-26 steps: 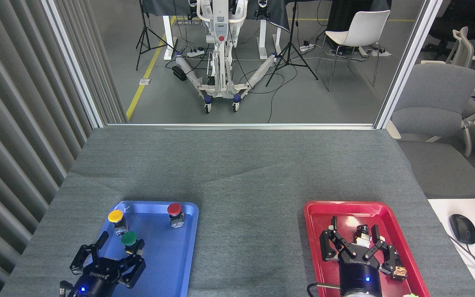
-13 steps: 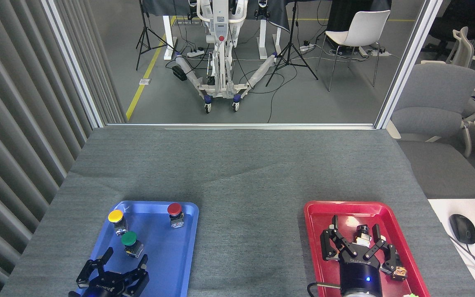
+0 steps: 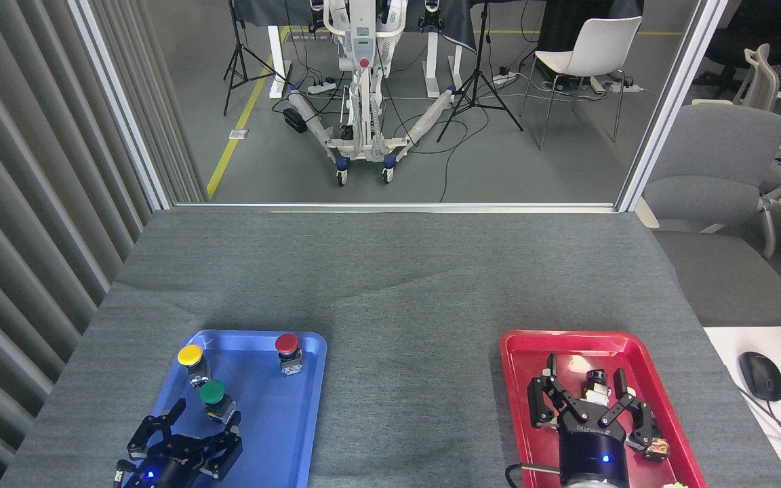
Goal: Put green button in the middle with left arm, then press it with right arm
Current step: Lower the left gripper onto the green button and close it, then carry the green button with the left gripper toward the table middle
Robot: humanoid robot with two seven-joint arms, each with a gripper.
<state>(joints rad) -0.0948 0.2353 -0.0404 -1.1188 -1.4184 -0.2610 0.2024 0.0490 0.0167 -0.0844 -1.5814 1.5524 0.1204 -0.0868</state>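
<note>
The grey felt desk (image 3: pixel 404 285) carries two trays along its near edge, a blue tray (image 3: pixel 282 434) toward the near-left corner and a red tray (image 3: pixel 519 407) toward the near-right, with the bare middle (image 3: pixel 411 400) between them where the button must go. The green button (image 3: pixel 213 396) stands upright in the left half of the blue tray, just nearer than the yellow button (image 3: pixel 191 359) and well apart from the red button (image 3: pixel 288 349) at the tray's far side. I judge it light, rigid and not fragile; the domed cap looks smooth and would slip, so I would take it by the squarer grey-and-black body under the cap. My left arm (image 3: pixel 204 413) hovers at the tray's near end with its fingers (image 3: pixel 175 412) spread wide and holding nothing; the button sits between them near the tips, close to the right one, though I cannot tell if it touches. My right arm (image 3: pixel 584 393) hangs over the red tray, fingers open and empty, well above a small black-and-metal part (image 3: pixel 594 386) lying there.
</note>
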